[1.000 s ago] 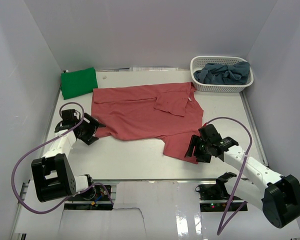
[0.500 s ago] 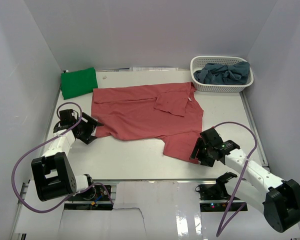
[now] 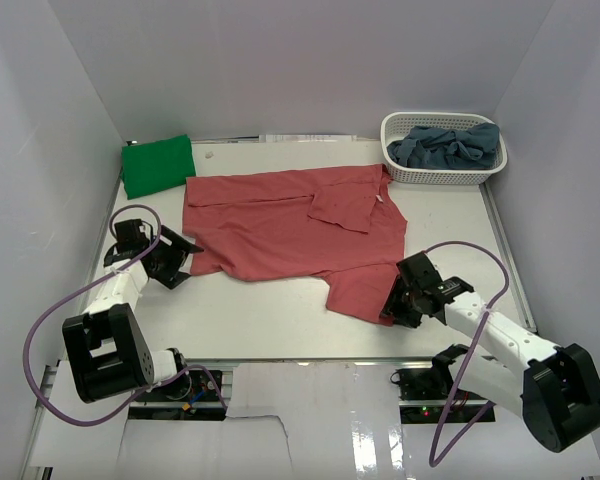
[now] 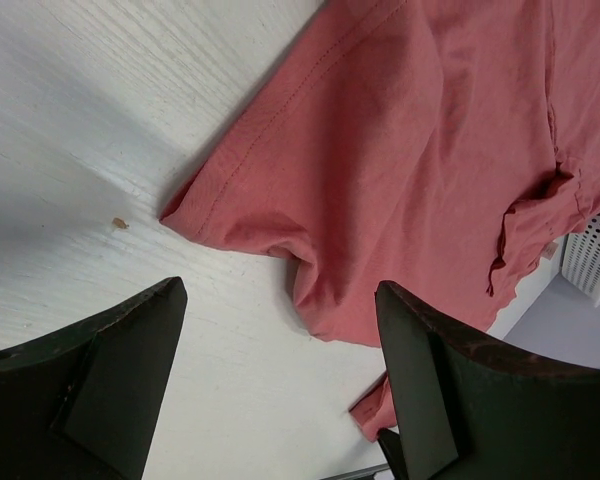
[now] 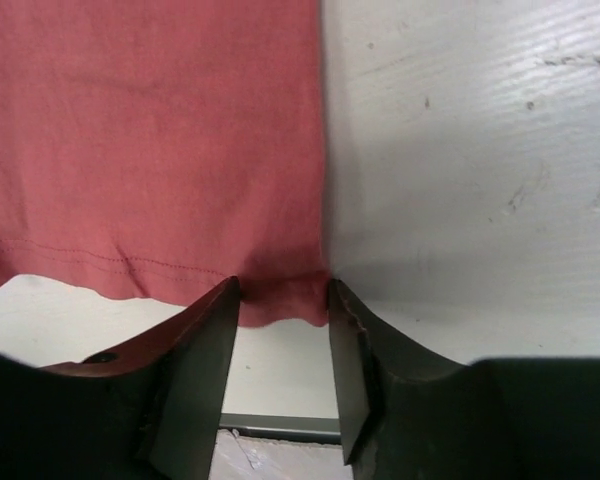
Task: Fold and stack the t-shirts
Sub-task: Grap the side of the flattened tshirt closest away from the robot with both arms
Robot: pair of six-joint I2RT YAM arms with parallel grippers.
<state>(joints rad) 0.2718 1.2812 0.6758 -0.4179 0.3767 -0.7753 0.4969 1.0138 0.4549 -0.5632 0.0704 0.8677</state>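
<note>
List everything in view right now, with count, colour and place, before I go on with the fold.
salmon-red t-shirt: one, salmon red, spread across the middle of the table.
green t-shirt: one, bright green, folded, far left corner.
grey-blue t-shirts: crumpled pile, count unclear, dusty grey-blue, inside the basket.
basket: one, white lattice, far right corner.
table: one, white, under everything.
left gripper: one, black, open, beside the salmon-red t-shirt's left edge.
right gripper: one, black, jaws either side of the salmon-red t-shirt's near right corner; grip not clear.
</note>
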